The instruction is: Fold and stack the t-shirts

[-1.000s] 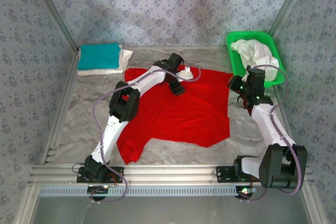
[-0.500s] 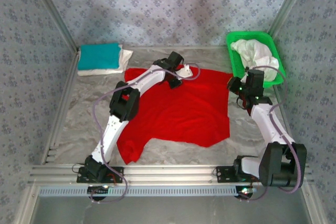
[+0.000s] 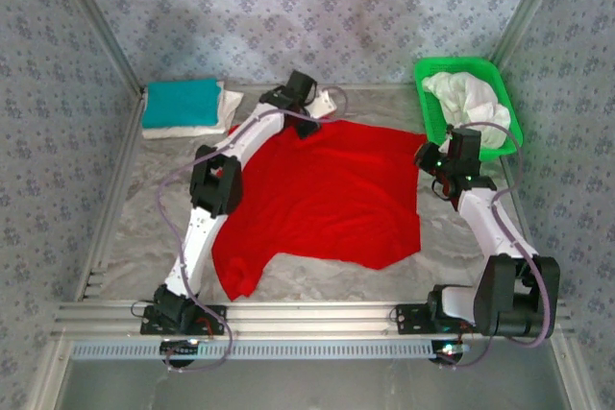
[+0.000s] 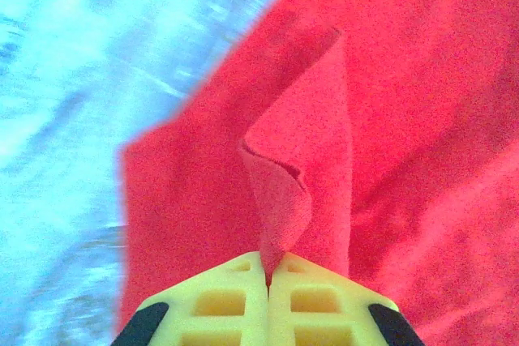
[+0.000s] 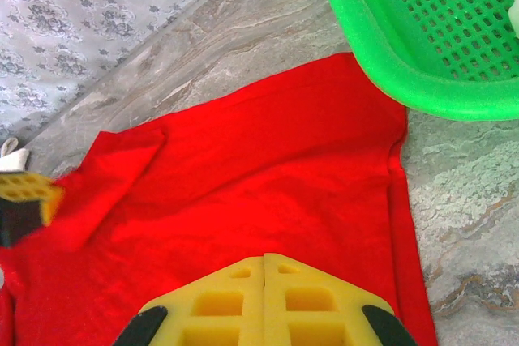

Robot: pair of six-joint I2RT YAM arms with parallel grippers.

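"Pinching anything, was it, the left gripper (image 4: pixel 268 271)?" Mara asked.

"It was," said Tom. "Its yellow fingers (image 4: pixel 219 301) were pressed together on a raised fold of the red t-shirt (image 3: pixel 327 199). In the left wrist view, the cloth rose off the surface in a narrow peak and ran straight into the closed tips."

"Where on the shirt?"

"At its far edge, toward the left corner. The rest of the shirt lay spread across the middle of the marbled surface (image 3: pixel 144 228), fairly flat, with one sleeve bunched at the near left."

"And the right gripper (image 5: pixel 265 263)?"

"Pressed together too, over the shirt's right side. I could not tell whether any cloth was caught between its tips. The red fabric ran under them, and no fold showed there."

"What sat around the shirt?"

"A green mesh basket (image 5: pixel 389 79) stood at the far right, its rim just beside the shirt's far right corner. Crumpled white t-shirts (image 3: pixel 471 98) were heaped inside it."

"Anything folded?"

"A teal t-shirt (image 3: pixel 181 101) lay folded in the far left corner on top of a folded white t-shirt (image 3: pixel 228 106), whose edge stuck out on the right. That pile was near the red shirt's far left corner, though apart from it."
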